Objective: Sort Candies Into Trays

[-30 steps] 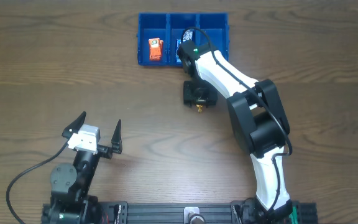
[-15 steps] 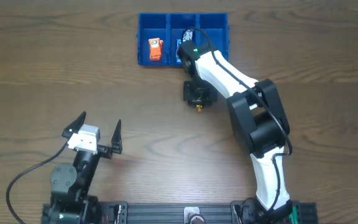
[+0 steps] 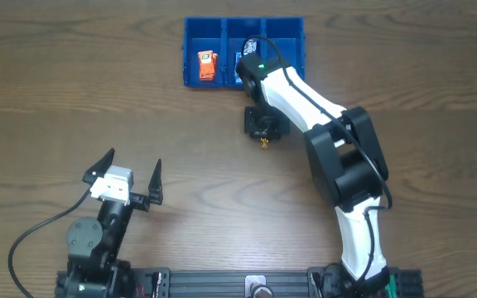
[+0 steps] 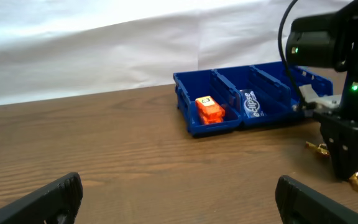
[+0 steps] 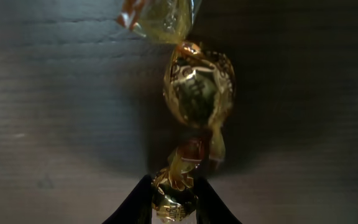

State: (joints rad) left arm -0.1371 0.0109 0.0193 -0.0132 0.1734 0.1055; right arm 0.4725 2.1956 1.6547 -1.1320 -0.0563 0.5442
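Tray (image 3: 188, 51), far bench edge: orange candy (image 3: 208, 65), blue candy (image 3: 251, 45) inside; your right gripper (image 5: 173, 182) clenches gold candy (image 5: 173, 200); left gripper (image 3: 133, 161) released.

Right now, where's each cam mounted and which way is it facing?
Top view: fixed overhead, looking down on the table; both arms, left tool open, right tool near the blue tray.
Left wrist view: on the left wrist, facing across the table toward the tray and right arm; own fingers at the bottom edge.
Right wrist view: on the right wrist, facing down; its tool pinches a gold candy.
Shared: top and left wrist views both show the tray's orange candy.
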